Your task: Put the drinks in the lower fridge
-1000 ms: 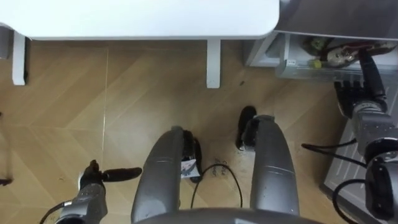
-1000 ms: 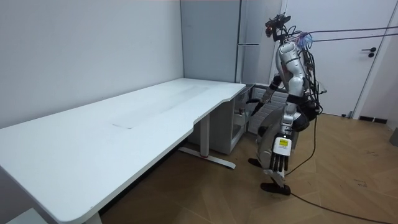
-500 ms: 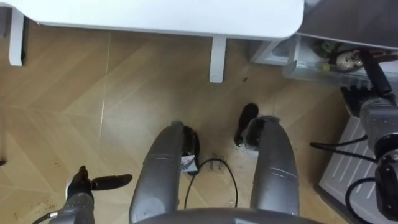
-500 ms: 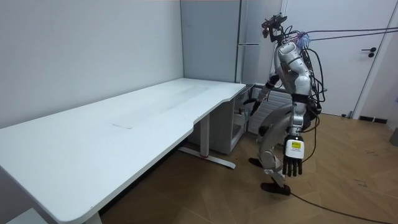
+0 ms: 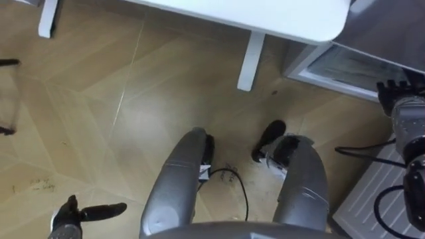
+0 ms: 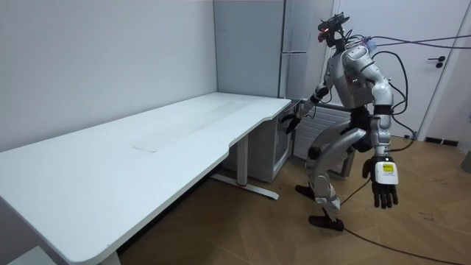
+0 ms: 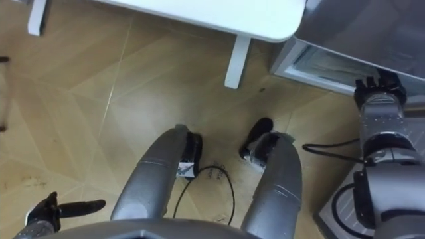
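Note:
The tall grey fridge (image 6: 294, 44) stands at the end of the white desk. Its lower compartment (image 5: 339, 63) shows as a white-framed opening with a pale grey inside, just past the desk corner. My right hand (image 5: 397, 99) is held out close to that opening, fingers relaxed and nothing in them; in the room view the right hand (image 6: 294, 118) hangs by the fridge's front. My left hand (image 5: 73, 216) is low at my side over the floor, fingers straight and empty. In the room view the left hand (image 6: 384, 184) hangs behind me.
The white desk (image 5: 279, 20) and its leg (image 5: 250, 63) lie just ahead on my left. A grey ribbed panel (image 5: 372, 199) sits low at the right by my right foot. Open wooden floor (image 5: 99, 119) spreads to the left. A closed white door (image 6: 449, 81) is behind me.
I have turned my body to the left, so the eye view has shifted. My left arm has swung back behind me. The fridge's inside with its items has slid out of sight.

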Available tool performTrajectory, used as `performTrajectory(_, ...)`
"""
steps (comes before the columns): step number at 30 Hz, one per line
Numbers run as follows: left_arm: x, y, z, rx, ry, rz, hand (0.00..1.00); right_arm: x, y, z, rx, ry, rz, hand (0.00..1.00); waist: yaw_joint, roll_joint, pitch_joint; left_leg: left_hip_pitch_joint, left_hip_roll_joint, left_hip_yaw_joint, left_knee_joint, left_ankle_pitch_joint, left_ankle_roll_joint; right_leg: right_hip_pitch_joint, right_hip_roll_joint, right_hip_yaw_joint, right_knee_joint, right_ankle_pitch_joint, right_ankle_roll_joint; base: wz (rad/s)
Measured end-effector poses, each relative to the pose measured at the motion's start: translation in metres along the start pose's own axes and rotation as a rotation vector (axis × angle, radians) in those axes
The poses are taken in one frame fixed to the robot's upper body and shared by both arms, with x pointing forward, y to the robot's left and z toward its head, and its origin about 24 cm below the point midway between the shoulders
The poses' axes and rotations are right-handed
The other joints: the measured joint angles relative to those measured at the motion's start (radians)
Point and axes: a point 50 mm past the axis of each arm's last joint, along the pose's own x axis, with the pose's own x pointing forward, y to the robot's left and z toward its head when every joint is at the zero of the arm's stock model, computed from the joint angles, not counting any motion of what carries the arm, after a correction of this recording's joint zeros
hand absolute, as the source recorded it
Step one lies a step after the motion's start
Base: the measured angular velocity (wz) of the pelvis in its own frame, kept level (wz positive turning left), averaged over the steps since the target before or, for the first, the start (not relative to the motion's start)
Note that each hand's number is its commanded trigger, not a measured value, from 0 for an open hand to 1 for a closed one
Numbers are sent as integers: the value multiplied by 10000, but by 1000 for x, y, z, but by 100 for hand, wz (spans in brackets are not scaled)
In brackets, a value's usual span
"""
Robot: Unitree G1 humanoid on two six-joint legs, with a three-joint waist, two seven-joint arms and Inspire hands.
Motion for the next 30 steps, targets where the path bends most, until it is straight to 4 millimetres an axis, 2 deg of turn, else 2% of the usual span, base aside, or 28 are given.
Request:
performTrajectory(1,0,0,-1,-21,25,18,0,0,3,-1,-23,20,101,0,35,-2,1,-1,-88,-75,-38,13,2,42,-150,-175,4,-49,40,0)
performTrajectory(3,0,1,-1,-46,-9,65,0,0,8,-1,33,-43,248,0,165,-9,6,-7,-285,-277,-170,49,56,230,-739,-871,21,-101,84,13)
performTrajectory(4,0,1,-1,-57,-66,81,0,0,8,-1,61,-67,245,0,213,5,2,-18,-232,-281,-190,49,61,290,-800,-1025,38,-84,139,28)
performTrajectory(5,0,1,1,-51,-175,104,0,0,8,0,235,-101,172,0,228,83,31,-53,-86,-320,-188,96,153,324,-890,-947,638,-359,239,76)
performTrajectory(6,0,5,3,96,-294,249,0,0,1,-1,498,-153,-134,0,-104,76,20,-119,-35,-318,-38,103,156,691,-872,283,2136,-845,253,104)
performTrajectory(7,0,8,4,143,-354,338,0,0,0,-2,567,-172,-203,0,-241,-4,27,-201,6,-260,5,114,134,961,-671,841,2164,-1857,234,106)
performTrajectory(8,0,7,6,131,-425,360,0,-1,1,-3,622,-221,-151,0,-190,-44,83,-320,160,-201,23,286,-93,922,-368,907,2040,-2024,171,40)
performTrajectory(9,0,5,3,122,-277,218,0,0,3,-2,700,-246,-106,0,58,-44,76,-312,212,-274,-171,575,-63,942,-316,753,1875,-2024,163,0)
performTrajectory(10,0,4,0,110,-209,148,0,0,4,0,712,-267,-124,0,216,-15,62,-306,239,-317,-234,681,-66,975,-319,629,1784,-2008,157,-30)
performTrajectory(11,-1,4,-4,117,-86,123,0,0,7,1,784,-332,-90,0,391,23,43,-300,254,-392,-429,1008,-165,1030,-481,277,1649,-1960,147,-27)
performTrajectory(12,-1,7,-8,152,46,218,0,0,11,1,844,-368,-14,0,453,49,37,-321,173,-533,-645,1398,-444,1089,-769,-148,1580,-1905,128,-17)
performTrajectory(14,-1,9,-11,178,190,311,0,0,15,2,965,-422,59,0,443,43,45,-401,21,-642,-841,1622,-495,1095,-1107,-571,1567,-1880,147,6)
performTrajectory(17,-1,8,-11,223,112,272,0,0,13,6,1260,-672,-102,0,446,39,47,-414,-159,-729,-1070,1832,-570,1133,-1295,-740,1565,-1755,136,28)
performTrajectory(20,-1,7,-12,290,107,228,0,1,8,7,1300,-676,-292,0,485,53,47,-407,-178,-900,-1077,1890,-571,1282,-1385,-980,1545,-1730,42,14)
performTrajectory(22,-2,6,-12,353,122,174,0,1,8,7,1295,-670,-301,0,502,136,69,-399,-177,-1024,-1082,1890,-570,1412,-1357,-1151,1452,-1689,-32,2)
performTrajectory(26,-2,5,-11,313,74,197,0,1,7,7,1264,-659,-281,0,478,138,68,-349,-228,-1045,-1211,1941,-621,1436,-1375,-1171,1380,-1670,-4,1)
performTrajectory(30,-1,5,-10,304,-47,180,0,2,-2,8,827,-592,-89,0,456,137,68,-336,-241,-1050,-1281,1952,-602,1482,-1262,-1186,1179,-1479,-211,1)
